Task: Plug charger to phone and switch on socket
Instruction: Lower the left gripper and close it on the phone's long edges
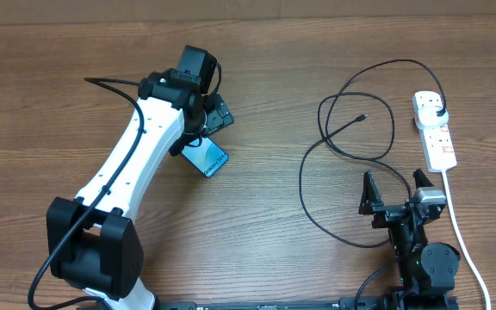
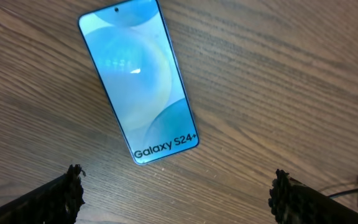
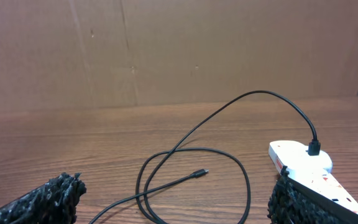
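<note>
The phone lies flat on the wooden table, screen up, cyan with "Galaxy S24+" text; it also shows in the left wrist view. My left gripper hovers well above and beside it, open and empty, not touching it. The charger cable lies in loose loops, and its connector tip rests free on the table. Its plug head sits in the white socket, also in the right wrist view. My right gripper is open and empty, near the cable loops.
The socket's thick white cord runs down the right side past my right arm's base. A brown cardboard wall stands behind the table. The left arm stretches across the left half of the table.
</note>
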Controlling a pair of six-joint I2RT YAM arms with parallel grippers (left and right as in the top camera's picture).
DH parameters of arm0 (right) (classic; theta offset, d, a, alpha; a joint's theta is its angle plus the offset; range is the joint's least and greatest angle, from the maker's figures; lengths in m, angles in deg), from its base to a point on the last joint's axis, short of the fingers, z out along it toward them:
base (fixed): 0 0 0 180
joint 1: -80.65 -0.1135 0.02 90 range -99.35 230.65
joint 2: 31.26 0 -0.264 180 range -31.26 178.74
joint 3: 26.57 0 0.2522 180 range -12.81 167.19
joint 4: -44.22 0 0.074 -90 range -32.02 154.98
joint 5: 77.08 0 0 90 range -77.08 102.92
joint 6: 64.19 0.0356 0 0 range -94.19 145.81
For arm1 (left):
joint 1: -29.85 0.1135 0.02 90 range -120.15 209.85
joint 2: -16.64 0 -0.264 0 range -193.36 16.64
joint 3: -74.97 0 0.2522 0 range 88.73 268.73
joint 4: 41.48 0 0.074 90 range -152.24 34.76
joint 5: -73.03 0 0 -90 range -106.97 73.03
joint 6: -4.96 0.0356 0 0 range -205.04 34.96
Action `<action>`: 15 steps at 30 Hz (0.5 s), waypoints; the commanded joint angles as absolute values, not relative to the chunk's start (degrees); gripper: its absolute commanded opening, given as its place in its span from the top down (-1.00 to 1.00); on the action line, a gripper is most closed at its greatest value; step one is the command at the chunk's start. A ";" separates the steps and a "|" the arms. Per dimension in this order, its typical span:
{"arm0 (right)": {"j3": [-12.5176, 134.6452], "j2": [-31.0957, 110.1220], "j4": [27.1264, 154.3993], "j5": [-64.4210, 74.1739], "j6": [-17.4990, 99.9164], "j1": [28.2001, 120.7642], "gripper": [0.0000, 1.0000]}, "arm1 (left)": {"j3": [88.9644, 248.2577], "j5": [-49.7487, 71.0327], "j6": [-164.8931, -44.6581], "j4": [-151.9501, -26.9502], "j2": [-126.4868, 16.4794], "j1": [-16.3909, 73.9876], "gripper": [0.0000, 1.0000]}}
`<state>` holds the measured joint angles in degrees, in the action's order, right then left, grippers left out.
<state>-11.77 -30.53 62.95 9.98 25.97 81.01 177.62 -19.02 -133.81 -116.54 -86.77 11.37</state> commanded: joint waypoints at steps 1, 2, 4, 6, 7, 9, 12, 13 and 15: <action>-12.36 -31.05 62.62 10.31 25.73 81.14 -1.00 | 179.93 -20.53 -135.23 -117.11 -87.23 13.01 -1.00; -12.36 -31.05 62.62 10.31 25.73 81.14 -1.00 | 180.04 -20.50 -135.23 -117.44 -87.23 13.49 -1.00; -12.36 -31.05 62.62 10.31 25.73 81.14 -1.00 | 180.09 -20.53 -135.23 -118.14 -87.23 14.45 -1.00; -12.36 -31.05 62.62 10.31 25.73 81.14 -1.00 | 180.09 -20.53 -135.19 -118.92 -87.23 15.30 -1.00; -12.36 -31.05 62.62 10.31 25.73 81.14 -1.00 | 180.09 -20.53 -135.17 -119.21 -87.23 15.61 -1.00; -12.36 -31.05 62.62 10.31 25.73 81.14 -1.00 | 180.09 -20.50 -134.95 -119.71 -87.23 15.91 -1.00; -12.36 -31.05 62.62 10.31 25.73 81.14 -1.00 | 180.06 -20.48 -133.62 -119.75 -87.23 15.83 -1.00; -12.36 -31.03 62.62 10.31 25.73 81.14 -1.00 | 180.06 -20.44 -133.55 -119.78 -87.23 15.74 -1.00; -12.36 -31.05 62.62 10.31 25.73 81.14 -1.00 | 179.95 -20.35 -133.44 -119.78 -87.23 15.52 -1.00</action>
